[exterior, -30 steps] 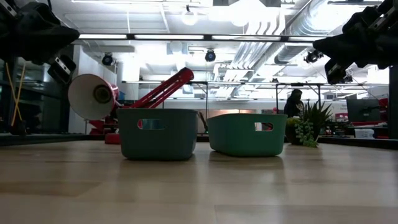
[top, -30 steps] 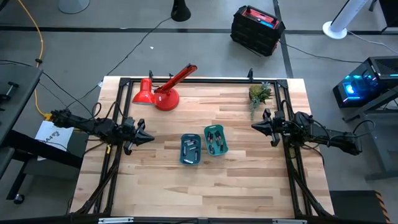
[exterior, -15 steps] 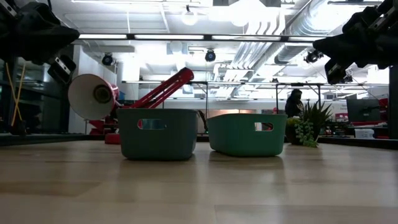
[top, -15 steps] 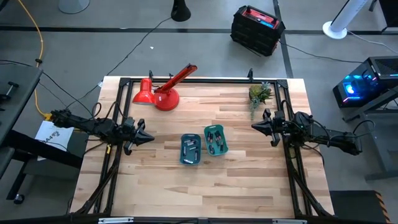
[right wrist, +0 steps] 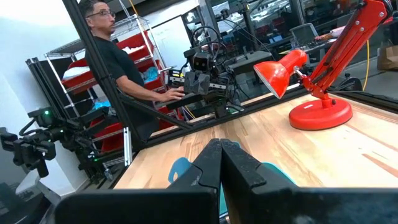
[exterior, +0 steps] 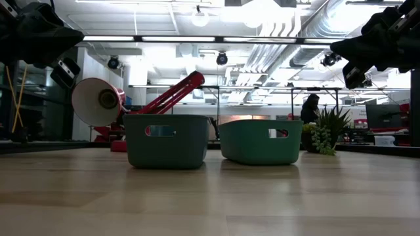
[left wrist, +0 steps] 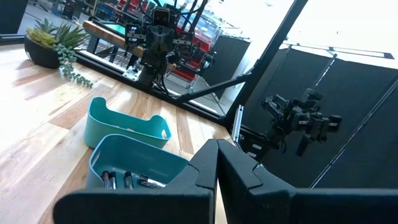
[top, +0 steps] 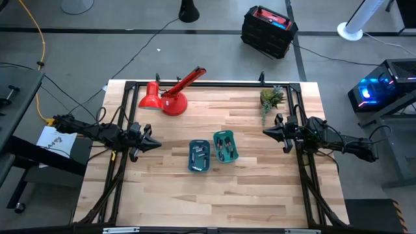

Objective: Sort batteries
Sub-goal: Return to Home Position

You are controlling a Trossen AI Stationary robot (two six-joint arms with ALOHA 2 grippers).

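At the middle of the pale wooden plank bench [top: 260, 188], two small teal rectangular plastic trays stand side by side, their long sides just beside one another. The bluer tray [top: 199, 156] lies on the left arm's side and slightly nearer the front edge. The greener tray [top: 225, 147] lies on the right arm's side. The slim dark batteries with silvery ends [top: 199, 153] lie loose on the floors of both trays, and none shows on the bare wood. From the left wrist view a few of them rest flat in the bottom of the nearer tray.

The left pincer [top: 158, 144] hangs over the bench's left edge, well apart from the trays. It points toward them, with its two dark fingers pressed together on nothing. The right pincer [top: 264, 132] hangs over the right edge in mirror pose, also well apart from the trays. Its fingers are likewise together and empty. In the low view both arms sit high in the upper corners, clear of the bench top.

A red desk lamp with a round base [top: 170, 97] stands at the far left of the bench. A small green potted plant [top: 272, 97] stands at the far right. In the right wrist view, a person in a dark shirt [right wrist: 118, 68] stands beyond the bench.
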